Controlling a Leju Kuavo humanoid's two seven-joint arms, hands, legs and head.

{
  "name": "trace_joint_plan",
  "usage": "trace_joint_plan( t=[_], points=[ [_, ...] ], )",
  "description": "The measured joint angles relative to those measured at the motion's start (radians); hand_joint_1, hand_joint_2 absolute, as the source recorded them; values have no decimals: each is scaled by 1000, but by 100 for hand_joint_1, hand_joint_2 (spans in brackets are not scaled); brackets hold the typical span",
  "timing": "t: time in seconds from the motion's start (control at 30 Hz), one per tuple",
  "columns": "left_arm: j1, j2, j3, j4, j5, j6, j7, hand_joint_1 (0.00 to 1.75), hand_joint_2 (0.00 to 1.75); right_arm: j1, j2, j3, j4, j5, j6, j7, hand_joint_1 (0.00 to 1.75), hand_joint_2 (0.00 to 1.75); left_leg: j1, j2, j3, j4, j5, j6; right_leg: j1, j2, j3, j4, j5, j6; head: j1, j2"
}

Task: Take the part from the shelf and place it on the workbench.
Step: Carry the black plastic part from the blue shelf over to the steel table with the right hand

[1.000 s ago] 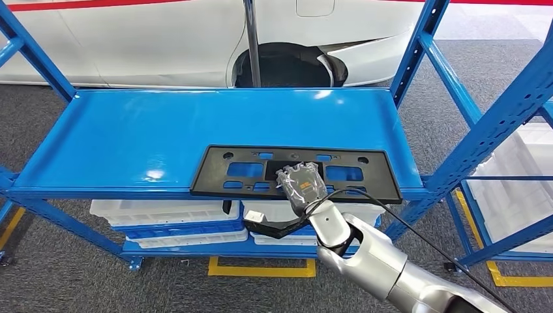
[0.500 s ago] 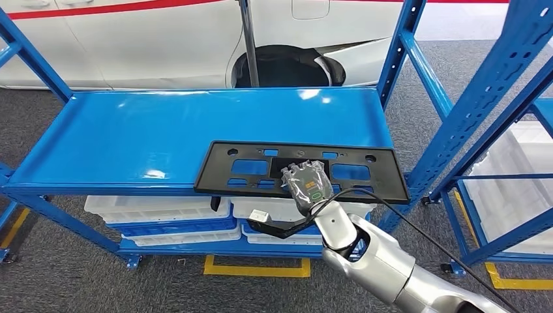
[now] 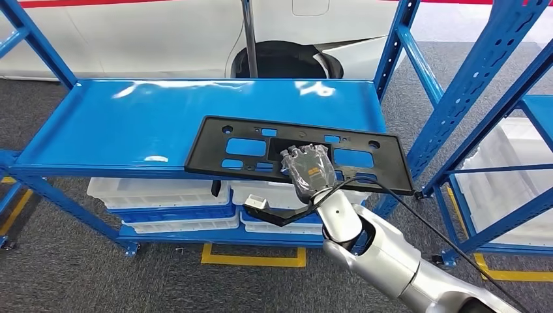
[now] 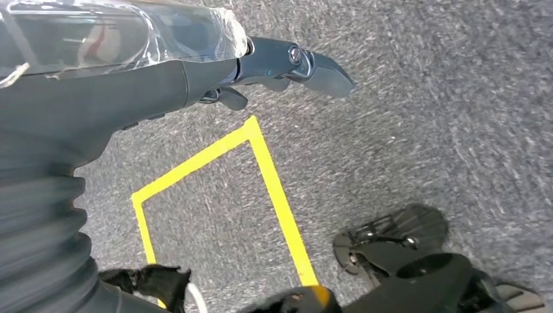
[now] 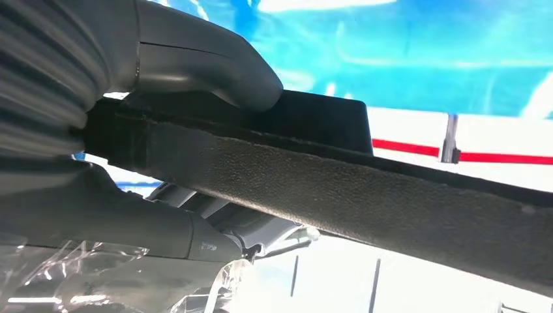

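The part is a flat black plastic plate (image 3: 210,151) with several cut-outs. My right hand (image 3: 308,168), wrapped in clear film, grips its near long edge at the middle and holds it just above the front of the blue shelf (image 3: 130,124). The plate's far side lies over the shelf and its right end sticks out past the shelf front. In the right wrist view the thumb (image 5: 202,68) presses on one face of the plate (image 5: 365,195) and the fingers lie under it. My left hand (image 4: 195,72) hangs over the grey floor, fingers apart, holding nothing.
White crates (image 3: 156,195) sit on the level below the shelf. A blue upright (image 3: 469,85) of a second rack stands close on the right, with white bins (image 3: 515,169) behind it. A white car (image 3: 163,32) is beyond the shelf. Yellow tape (image 3: 254,257) marks the floor.
The plate has come up off the shelf surface in my right hand. The whole picture has shifted a little, so the camera moved too.
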Motion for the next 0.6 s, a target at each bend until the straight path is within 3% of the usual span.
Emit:
trace_joint_plan(
  t=[0.03, 0.07, 0.13, 0.17, 0.2, 0.23, 0.27, 0.33, 0.4, 0.5, 0.53, 0.6],
  points=[
    [0, 0, 0, 0, 0, 0, 0, 0, 175, 0, -1, -1, -6, 0, 2, 0, 175, 175, 3, 2, -6, -4, 11, 8, 0, -1, -9, 15, -19, 5, 1, 0],
    [0, -1, 0, 0, 0, 0, 0, 0, 175, 0, -3, -1, -10, 1, 3, 1, 175, 175, 5, 3, -14, -9, 23, 15, 0, -2, -23, 51, -56, 8, 1, 0],
    [1, -2, 0, 0, 1, 0, 0, 0, 175, 1, -5, -1, -18, 2, 6, 1, 175, 175, 6, 5, -33, -9, 41, 21, 0, -4, -63, 178, -154, 11, 1, 0],
    [1, -2, 0, 0, 1, -1, 0, 0, 175, 1, -5, -1, -20, 3, 7, 1, 175, 175, 6, 5, -44, -9, 49, 21, 0, -4, -78, 242, -185, 13, 1, 0],
    [2, -3, 0, 0, 1, -1, -1, 0, 175, 3, -6, -1, -20, 4, 8, 1, 175, 175, 6, 5, -54, -8, 57, 20, 0, -5, -81, 282, -195, 14, 1, 0],
    [2, -4, 0, 0, 2, -1, -1, 0, 175, 3, -7, -1, -21, 4, 9, 1, 175, 175, 6, 5, -64, -7, 64, 18, -1, -5, -67, 285, -184, 15, 2, 0],
    [2, -5, 0, 0, 2, -1, -1, 0, 175, 4, -7, 0, -22, 4, 10, 1, 175, 175, 7, 5, -73, -6, 71, 16, -1, -6, -34, 251, -158, 15, 2, 0],
    [2, -6, 0, 0, 3, -1, -4, 0, 175, 3, -8, 0, -29, 4, 11, 0, 175, 175, 6, 5, -86, -2, 81, 9, 0, -7, 71, 104, -113, 11, 2, 0],
    [1, -6, 0, 0, 3, -1, -7, 0, 175, 1, -8, 0, -39, 5, 13, -2, 175, 175, 3, 5, -94, 1, 92, -2, 4, -6, 137, -4, -105, 2, 1, 0],
    [2, -6, 0, 0, 4, 0, -10, 0, 175, 1, -8, 1, -47, 4, 19, -4, 175, 175, 4, 4, -104, 3, 104, -20, 7, -7, 131, -23, -98, -18, 1, 0],
    [3, -6, 0, 0, 4, 0, -10, 0, 175, 1, -8, 1, -49, 4, 21, -4, 175, 175, 6, 3, -113, 17, 88, -26, 5, -9, 124, -24, -90, -27, 0, 0],
    [5, -6, 0, 0, 4, 0, -10, 0, 175, 1, -8, 2, -55, 2, 23, -5, 175, 175, 9, 3, -148, 109, 7, -37, 2, -12, 104, -26, -71, -43, 0, 0]
  ],
)
